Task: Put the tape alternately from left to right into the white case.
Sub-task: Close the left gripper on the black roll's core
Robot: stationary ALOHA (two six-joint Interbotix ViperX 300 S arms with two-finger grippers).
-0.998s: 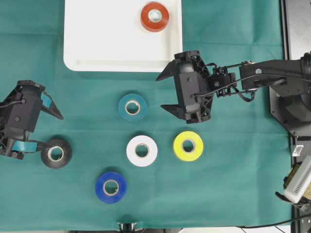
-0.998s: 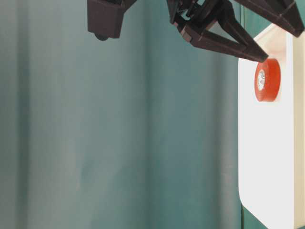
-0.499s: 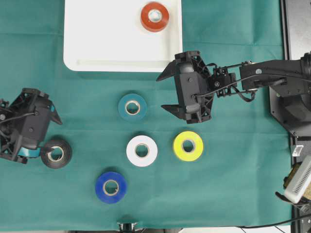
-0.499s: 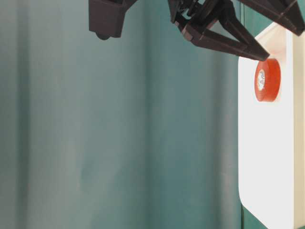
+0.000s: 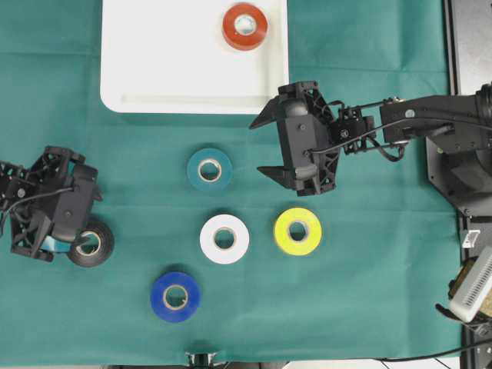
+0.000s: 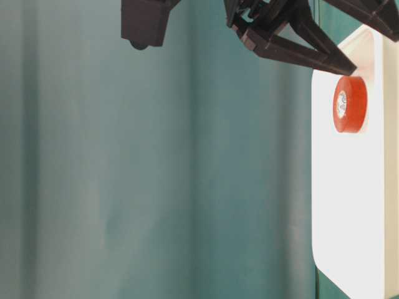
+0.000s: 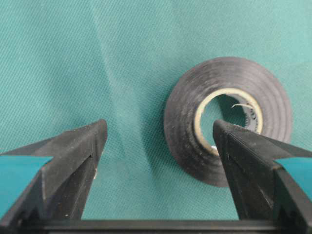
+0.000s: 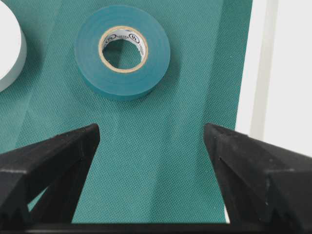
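Observation:
A red tape roll [image 5: 244, 26] [image 6: 349, 104] lies flat in the white case [image 5: 177, 69] [image 6: 352, 237] near its right end. On the green cloth lie the teal [image 5: 210, 170] [image 8: 122, 51], white [image 5: 224, 238], yellow [image 5: 297, 231], blue [image 5: 175, 296] and black [image 5: 97, 247] [image 7: 185, 126] rolls. My left gripper [image 5: 84, 219] [image 7: 160, 129] is open and low over the black roll. One fingertip sits over its pale core and the other on the cloth beside it. My right gripper [image 5: 256, 147] [image 8: 151, 131] hangs open and empty between the teal roll and the case's front right corner.
The right arm [image 5: 415, 127] reaches in from its dark base [image 5: 465, 161] at the right edge. A pale ribbed object [image 5: 473, 286] sits at the lower right, off the cloth. In the right wrist view the case's rim [image 8: 261, 73] runs along the right.
My left gripper has tipped down and come in over the black roll, one finger now above its core. The right gripper has barely shifted. No roll has moved.

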